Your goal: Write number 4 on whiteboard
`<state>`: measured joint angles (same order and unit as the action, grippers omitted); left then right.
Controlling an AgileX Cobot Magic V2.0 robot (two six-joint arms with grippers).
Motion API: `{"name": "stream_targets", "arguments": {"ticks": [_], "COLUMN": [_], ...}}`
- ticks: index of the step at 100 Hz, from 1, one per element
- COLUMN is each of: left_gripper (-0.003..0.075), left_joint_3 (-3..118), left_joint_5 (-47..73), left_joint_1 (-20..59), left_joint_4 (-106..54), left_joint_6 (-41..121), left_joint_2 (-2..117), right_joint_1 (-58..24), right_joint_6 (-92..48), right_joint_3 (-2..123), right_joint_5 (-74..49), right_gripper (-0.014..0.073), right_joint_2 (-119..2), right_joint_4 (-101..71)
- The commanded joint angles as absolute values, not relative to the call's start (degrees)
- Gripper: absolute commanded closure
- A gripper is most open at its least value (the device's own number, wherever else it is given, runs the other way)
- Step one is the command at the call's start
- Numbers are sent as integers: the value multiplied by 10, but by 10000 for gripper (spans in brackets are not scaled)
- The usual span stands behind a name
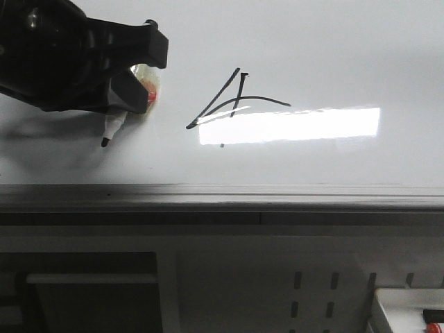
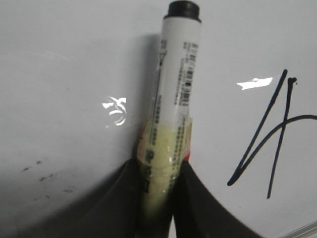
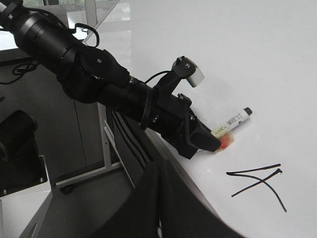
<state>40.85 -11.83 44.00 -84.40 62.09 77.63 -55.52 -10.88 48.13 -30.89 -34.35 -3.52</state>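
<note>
The number 4 [image 1: 236,100] is drawn in thin black strokes on the glossy whiteboard [image 1: 333,48], just above the bright light reflection. To its left, my left gripper [image 1: 142,78] is shut on a white marker [image 1: 114,126] wrapped in yellowish tape, black tip pointing down at the board. The left wrist view shows the marker [image 2: 179,74] clamped between both fingers [image 2: 124,208], with the number 4 [image 2: 277,139] off to one side. Whether the tip touches the board I cannot tell. My right gripper [image 3: 159,171] is shut and empty beside the board's edge, away from the number 4 [image 3: 257,181].
A grey edge rail [image 1: 222,198] runs along the board's near side. Below it are a perforated panel [image 1: 312,291] and a white tray [image 1: 409,309] at the lower right. Faint grey smudges [image 2: 44,173] mark the board. A wheeled metal frame [image 3: 106,148] stands beside the board.
</note>
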Motion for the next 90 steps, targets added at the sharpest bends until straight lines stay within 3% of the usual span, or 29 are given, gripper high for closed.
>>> {"name": "stream_targets", "arguments": {"ticks": [1, 90], "left_gripper": [741, 738], "left_joint_3": [422, 422], "left_joint_5": [-157, -204], "left_joint_1": [441, 441], "left_joint_4": [-850, -896], "left_joint_6": [616, 586], "left_joint_2": [781, 784], "right_joint_1": [-551, -551], "right_joint_6": [-106, -106], "right_joint_3": [495, 484], "right_joint_5": [-267, -267], "right_gripper": [653, 653], "right_joint_2": [-344, -344], "right_joint_4": [-30, -28]}}
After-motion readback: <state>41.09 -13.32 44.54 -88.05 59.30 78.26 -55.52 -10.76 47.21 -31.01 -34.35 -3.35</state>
